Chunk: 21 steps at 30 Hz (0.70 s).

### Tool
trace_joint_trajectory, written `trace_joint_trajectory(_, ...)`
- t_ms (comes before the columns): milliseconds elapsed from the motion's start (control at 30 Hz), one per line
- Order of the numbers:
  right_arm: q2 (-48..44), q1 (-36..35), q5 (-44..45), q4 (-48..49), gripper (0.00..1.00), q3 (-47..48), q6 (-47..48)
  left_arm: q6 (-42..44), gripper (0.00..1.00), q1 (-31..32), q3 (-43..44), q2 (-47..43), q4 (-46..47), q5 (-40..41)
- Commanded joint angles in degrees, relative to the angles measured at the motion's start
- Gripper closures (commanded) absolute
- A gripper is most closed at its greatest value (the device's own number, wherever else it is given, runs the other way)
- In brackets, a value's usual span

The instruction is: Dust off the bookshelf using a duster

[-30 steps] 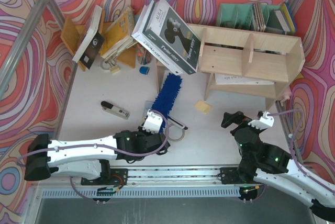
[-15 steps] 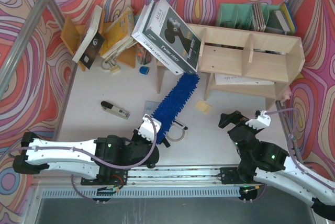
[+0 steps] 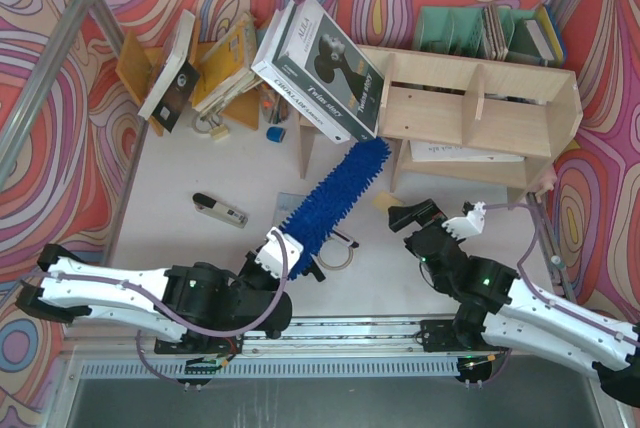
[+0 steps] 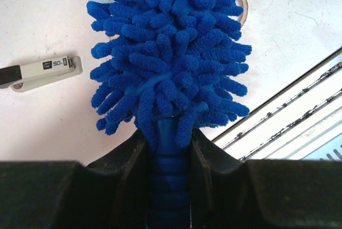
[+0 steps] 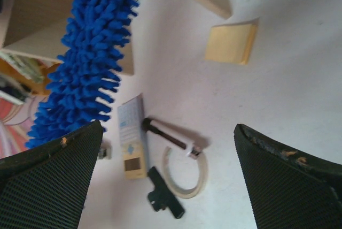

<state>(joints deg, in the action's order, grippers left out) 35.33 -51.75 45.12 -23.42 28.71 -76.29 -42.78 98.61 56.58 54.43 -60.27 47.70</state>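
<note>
The pale plywood bookshelf (image 3: 470,108) stands at the back right, with a big book (image 3: 320,68) leaning on its left end. My left gripper (image 3: 278,251) is shut on the blue handle (image 4: 168,186) of the fluffy blue duster (image 3: 335,203). The duster slants up to the right, its tip near the shelf's left lower opening. It fills the left wrist view (image 4: 168,42) and shows in the right wrist view (image 5: 88,63). My right gripper (image 3: 412,218) is open and empty, right of the duster, over the table in front of the shelf.
A yellow sticky pad (image 5: 232,42) lies by the shelf foot. A tape ring (image 5: 187,173), a black pen (image 5: 165,135) and a small card (image 5: 133,138) lie under the duster. A stapler (image 3: 220,210) lies left. An orange rack of leaning books (image 3: 190,68) and a green file holder (image 3: 480,33) stand at the back.
My left arm has pulled back and swung the duster's tip right, up to the shelf's left end. My right gripper has moved left and forward toward the duster.
</note>
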Motion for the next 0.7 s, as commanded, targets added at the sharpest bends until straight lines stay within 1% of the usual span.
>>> trace_joint_trajectory(0,1.0,-0.25,-4.36,15.73,0.01,-2.14,-1.85,2.31,1.0,1.56,1.56,-0.66,0.69,3.71)
trace_joint_trajectory(167,3.29,-0.28,-8.25,25.42,0.03,-4.72,-4.05,3.68,1.0,3.12,2.21,-0.91,1.15,4.27)
trace_joint_trajectory(333,9.85,-0.28,-12.94,35.28,0.03,-5.84,-6.25,6.46,1.0,3.82,2.93,-0.54,3.95,3.97)
trace_joint_trajectory(467,14.56,-0.26,-15.1,40.4,0.07,-5.27,-6.55,7.41,1.0,4.24,2.75,-0.1,5.11,3.19)
trace_joint_trajectory(667,17.92,-0.21,-15.17,44.12,0.08,-4.06,-6.78,8.27,1.0,4.69,2.75,-0.24,6.2,2.41)
